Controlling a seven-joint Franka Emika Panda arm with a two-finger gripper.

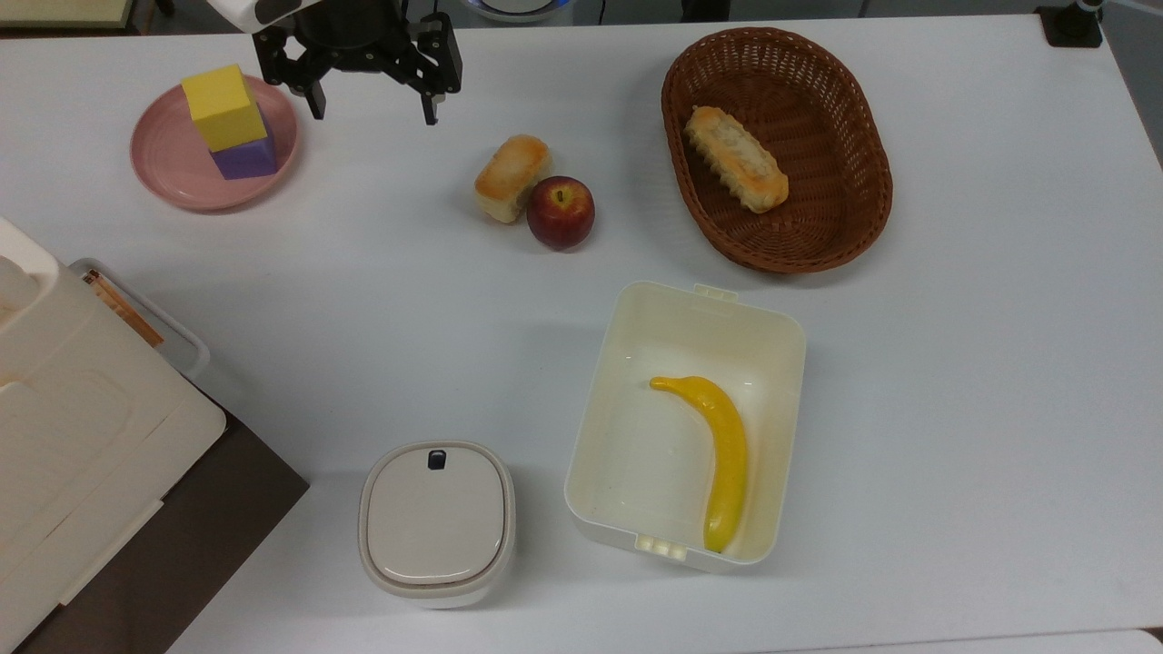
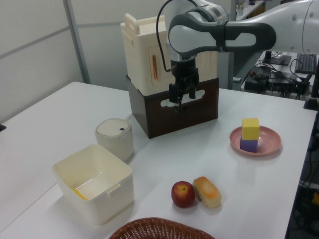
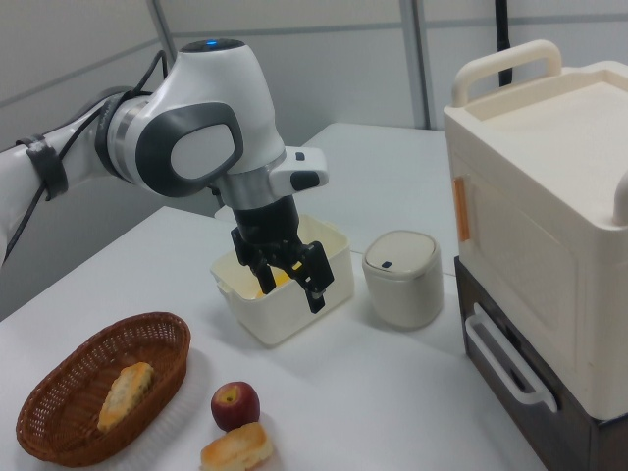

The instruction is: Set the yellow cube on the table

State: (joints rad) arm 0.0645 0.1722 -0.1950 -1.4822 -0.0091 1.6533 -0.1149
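Top view, upper left of the frame: my gripper (image 1: 372, 107) hangs above the white table (image 1: 954, 363) with its two black fingers spread wide and nothing between them. Just to its left in the same view sits a round pink plate (image 1: 168, 159). On the plate the yellow cube (image 1: 223, 107) stands stacked on a purple cube (image 1: 245, 156), touching it and turned slightly askew. My fingers are apart from both cubes.

Near the centre of the top view, a small bread roll (image 1: 511, 177) lies touching a red apple (image 1: 561, 213). At the upper right, a brown wicker basket (image 1: 854, 218) holds a longer bread loaf (image 1: 736, 159). Below centre, an open cream box (image 1: 781, 336) holds a yellow banana (image 1: 718, 454). To its left stands a small round-cornered white bin (image 1: 436, 522) with its lid shut. At the lower left edge is a cream cabinet (image 1: 64, 436) on a dark brown base.

In the left view, my gripper (image 2: 182, 99) shows at upper centre in front of that cabinet (image 2: 144, 55), raised above the table (image 2: 60, 114). The yellow cube (image 2: 250, 128) is at the middle right of the frame, on the purple cube (image 2: 248, 145), on the plate (image 2: 269, 144).

In the right view, my gripper (image 3: 285, 280) hangs at the centre of the frame, in front of the cream box (image 3: 294, 314).
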